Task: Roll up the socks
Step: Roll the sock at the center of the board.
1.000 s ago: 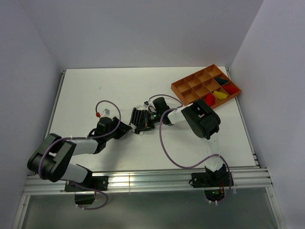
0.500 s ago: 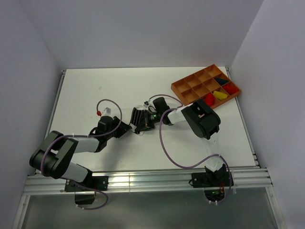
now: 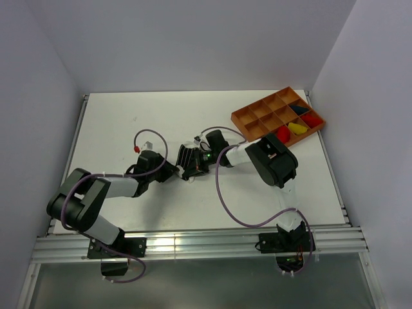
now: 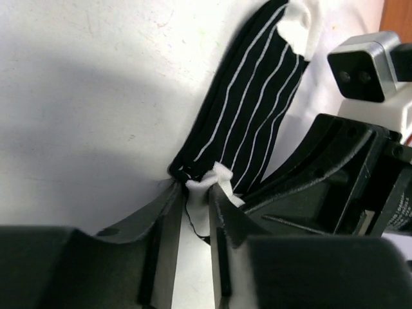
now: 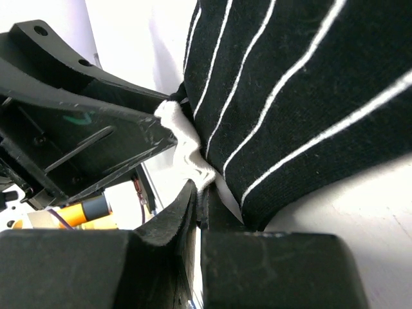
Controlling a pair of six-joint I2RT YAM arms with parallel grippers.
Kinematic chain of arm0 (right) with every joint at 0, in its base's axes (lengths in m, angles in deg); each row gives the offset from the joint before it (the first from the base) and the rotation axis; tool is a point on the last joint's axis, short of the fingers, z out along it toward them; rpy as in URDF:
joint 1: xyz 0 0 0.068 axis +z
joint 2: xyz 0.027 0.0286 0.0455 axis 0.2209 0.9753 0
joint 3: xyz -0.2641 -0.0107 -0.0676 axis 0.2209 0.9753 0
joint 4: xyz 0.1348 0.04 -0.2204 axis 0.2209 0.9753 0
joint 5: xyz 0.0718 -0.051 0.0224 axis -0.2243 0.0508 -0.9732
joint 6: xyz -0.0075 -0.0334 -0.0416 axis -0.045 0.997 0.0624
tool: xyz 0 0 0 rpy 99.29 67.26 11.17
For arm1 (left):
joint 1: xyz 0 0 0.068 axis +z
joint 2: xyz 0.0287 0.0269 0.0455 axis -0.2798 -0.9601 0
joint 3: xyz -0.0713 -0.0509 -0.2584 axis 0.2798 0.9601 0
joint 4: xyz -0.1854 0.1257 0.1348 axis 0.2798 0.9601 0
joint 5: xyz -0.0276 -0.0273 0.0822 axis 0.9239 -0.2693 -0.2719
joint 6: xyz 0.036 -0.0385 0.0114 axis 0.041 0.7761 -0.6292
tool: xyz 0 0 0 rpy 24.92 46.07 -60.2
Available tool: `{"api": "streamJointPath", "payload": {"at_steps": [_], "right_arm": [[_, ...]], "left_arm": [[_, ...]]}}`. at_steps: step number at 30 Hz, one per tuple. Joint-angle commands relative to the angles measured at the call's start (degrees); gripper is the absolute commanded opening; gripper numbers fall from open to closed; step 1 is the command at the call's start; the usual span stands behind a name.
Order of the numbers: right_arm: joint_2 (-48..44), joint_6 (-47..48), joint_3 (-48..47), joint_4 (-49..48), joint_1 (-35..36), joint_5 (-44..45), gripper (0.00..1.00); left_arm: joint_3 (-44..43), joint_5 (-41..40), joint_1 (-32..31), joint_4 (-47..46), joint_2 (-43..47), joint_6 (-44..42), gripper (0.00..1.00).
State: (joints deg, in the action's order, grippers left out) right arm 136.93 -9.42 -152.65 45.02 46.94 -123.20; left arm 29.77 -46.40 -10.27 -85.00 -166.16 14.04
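Striped sock sits mid-table, slightly near of centre, black with thin white lines and white patches at both ends. It's lying flat and stretched out, not rolled. Left hand comes in from the near left. Its fingers are nearly together and are closing on the white bit at the sock's near end, with a loose thread hanging in the small gap between them. Right hand comes in from the right, fingers fully closed and clamped on the sock's edge right by that same white patch. Both hands are at the same end, tips just beside each other, almost touching. The rest of the sock runs away from them toward the far side and rests on the table. Orange compartment tray is at the far right corner, well apart from the sock. Some of its compartments hold red, yellow and dark bundles, too small to tell more.
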Motion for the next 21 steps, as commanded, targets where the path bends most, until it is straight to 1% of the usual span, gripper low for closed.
{"api": "streamJointPath", "payload": {"at_steps": [1,2,3,4,5,6,7,8,9,11,12,13,14,16,17,18,20,21], "right_arm": [[-0.53,3.04,-1.73,3.70,-0.60,2.28,0.00],[-1.14,3.48,-1.73,4.23,-0.51,2.63,0.00],[-1.58,3.92,-1.73,4.49,-0.51,2.98,0.00],[-2.11,4.97,-1.73,5.54,-0.42,4.29,0.01],[-3.24,5.94,-1.82,6.42,-0.42,4.91,0.04],[-3.86,6.82,-1.90,7.04,-0.34,5.52,0.07],[-5.44,8.39,-1.82,8.35,-0.07,6.92,0.14],[-6.23,9.11,-1.73,8.88,0.10,7.55,0.19],[-7.20,9.90,-1.56,9.32,0.19,8.34,0.27],[-10.45,12.88,-0.94,11.26,0.89,11.58,0.34],[-11.68,15.15,-0.42,12.48,1.24,12.73,0.40],[-14.04,16.13,-0.15,13.19,1.77,13.87,0.42],[-15.28,18.41,0.64,14.33,2.12,16.93,0.45],[-19.22,20.62,1.61,14.78,2.65,20.54,0.46],[-20.55,21.76,2.13,14.78,3.44,24.13,0.45],[-21.61,23.86,2.92,14.60,3.88,25.47,0.44],[-23.20,25.45,2.93,14.43,5.19,26.71,0.39],[-23.03,26.33,2.15,14.77,5.64,26.36,0.32]], "left_arm": [[-1.84,-2.50,-0.20,8.73,-1.82,0.93,0.27],[-2.28,-4.24,-0.20,9.71,-1.99,1.19,0.25],[-2.45,-4.43,-0.20,10.76,-2.43,1.45,0.20],[-2.72,-5.04,-0.20,12.52,-2.52,1.46,0.19],[-3.59,-5.31,-0.20,13.84,-2.87,1.46,0.15],[-4.12,-5.57,-0.20,14.81,-3.05,1.20,0.14],[-5.34,-5.75,-0.20,16.65,-3.22,0.58,0.11],[-5.79,-5.84,-0.20,17.27,-3.66,0.14,0.10],[-6.40,-6.02,-0.20,17.98,-3.75,-0.73,0.10],[-7.81,-6.28,-0.20,19.90,-4.54,-1.44,0.09],[-8.34,-6.37,-0.20,20.61,-4.72,-2.05,0.09],[-8.95,-6.37,-0.20,20.97,-5.07,-2.41,0.09],[-9.13,-6.19,-0.20,21.32,-5.33,-3.11,0.09],[-10.10,-5.93,-0.20,21.76,-5.59,-3.81,0.08],[-10.36,-5.84,-0.20,22.02,-5.94,-3.99,0.09],[-10.71,-5.93,-0.20,22.72,-6.12,-4.51,0.08],[-11.42,-5.93,-0.20,23.08,-6.30,-5.13,0.08],[-11.68,-5.84,-0.20,23.34,-6.39,-5.66,0.08]]}}
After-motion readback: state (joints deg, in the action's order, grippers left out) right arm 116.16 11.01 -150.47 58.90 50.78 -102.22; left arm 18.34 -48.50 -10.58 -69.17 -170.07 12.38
